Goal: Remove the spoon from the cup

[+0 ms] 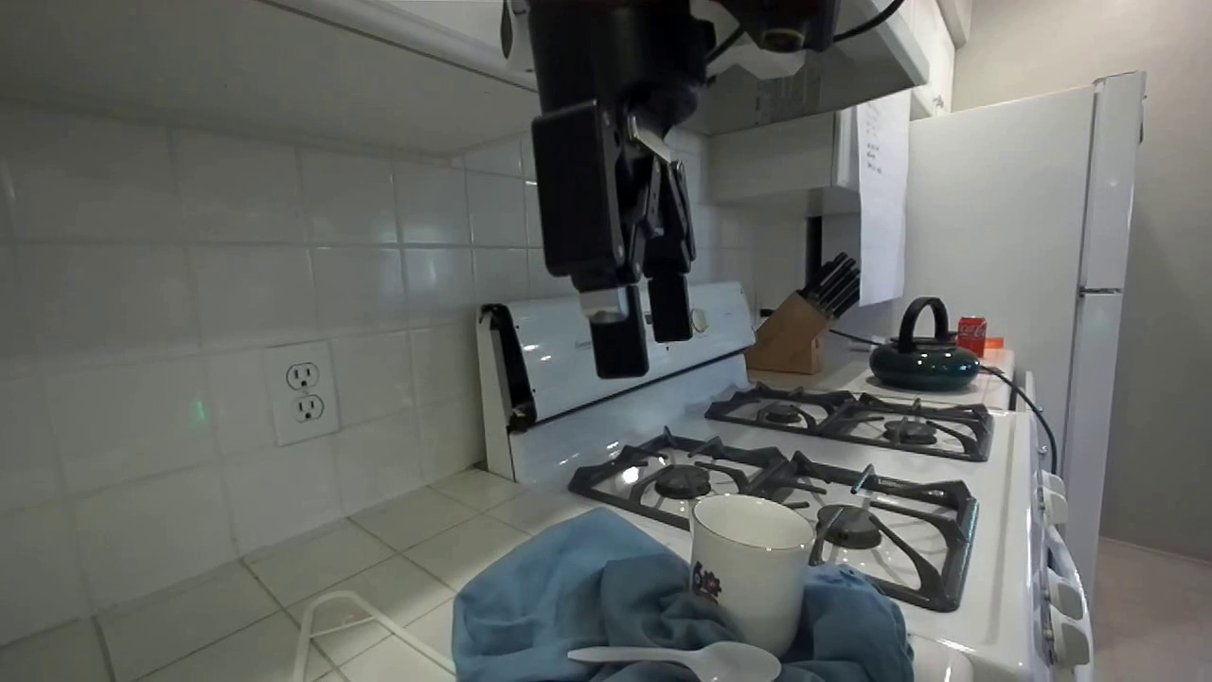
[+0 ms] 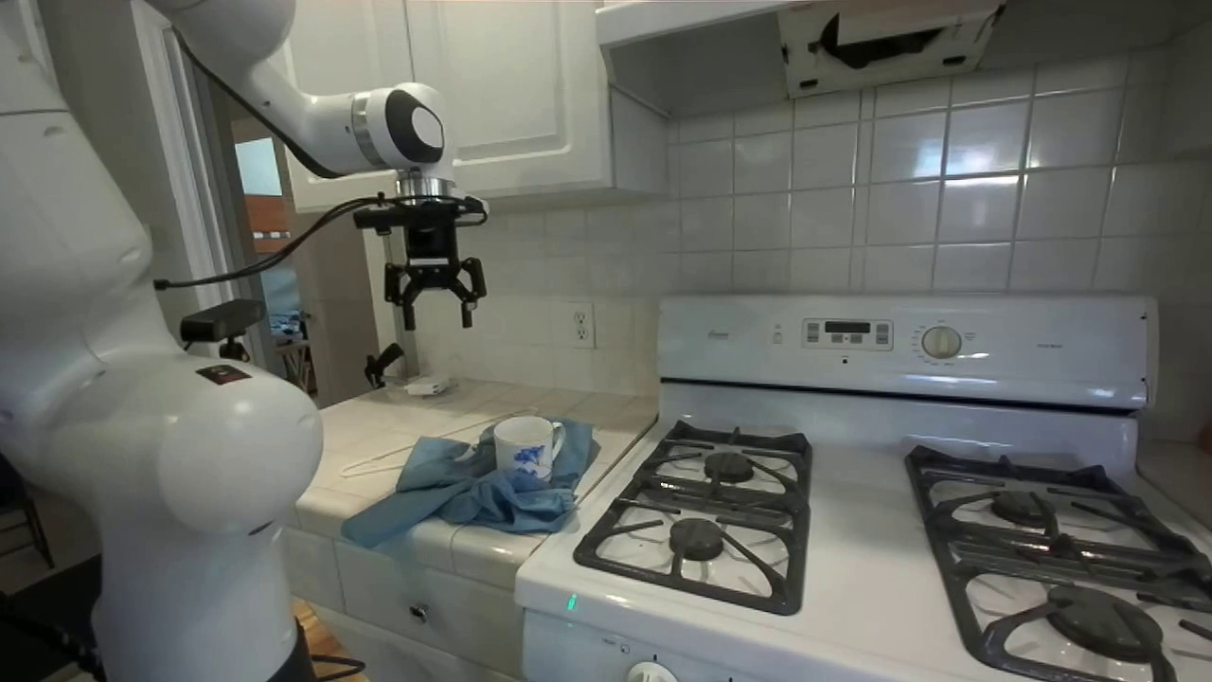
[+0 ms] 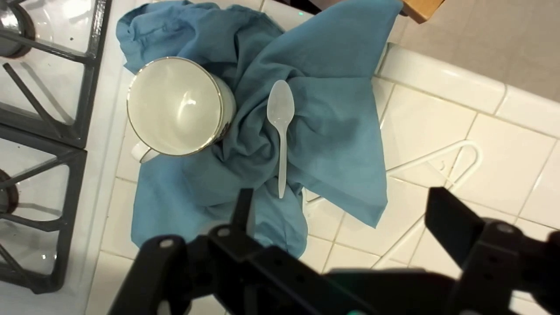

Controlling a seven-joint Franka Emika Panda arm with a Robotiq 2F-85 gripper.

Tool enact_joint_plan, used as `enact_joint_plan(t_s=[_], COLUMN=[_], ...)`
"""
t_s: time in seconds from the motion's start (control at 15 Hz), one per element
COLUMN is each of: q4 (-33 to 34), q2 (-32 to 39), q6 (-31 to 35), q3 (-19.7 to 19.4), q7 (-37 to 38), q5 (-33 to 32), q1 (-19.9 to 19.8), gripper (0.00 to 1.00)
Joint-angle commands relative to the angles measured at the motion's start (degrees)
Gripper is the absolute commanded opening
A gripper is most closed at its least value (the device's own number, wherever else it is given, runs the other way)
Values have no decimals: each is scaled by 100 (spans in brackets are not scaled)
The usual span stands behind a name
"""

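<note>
The spoon is pale and lies flat on the blue cloth beside the cup, outside it. It also shows in an exterior view. The cup is white with a thin rim line and stands upright on the cloth; nothing shows inside it in the wrist view. The cup appears in both exterior views, with a printed motif on its side. My gripper is open and empty, high above the counter. It shows in both exterior views, apart from cup and spoon.
The crumpled blue cloth covers part of the tiled counter. A white hanger lies partly under it. The stove with black grates adjoins the cup. Upper cabinets and the tiled wall are close to the arm. A kettle stands farther off.
</note>
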Motion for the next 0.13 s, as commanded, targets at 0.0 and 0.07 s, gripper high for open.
enact_joint_plan(t_s=[0.0,0.07], q4=[14,13], q2=[39,65], q6=[-10,-9], q3=[-4,-4], q7=[5,4], q5=[-2,-2], q1=[5,4], gripper=[100,100])
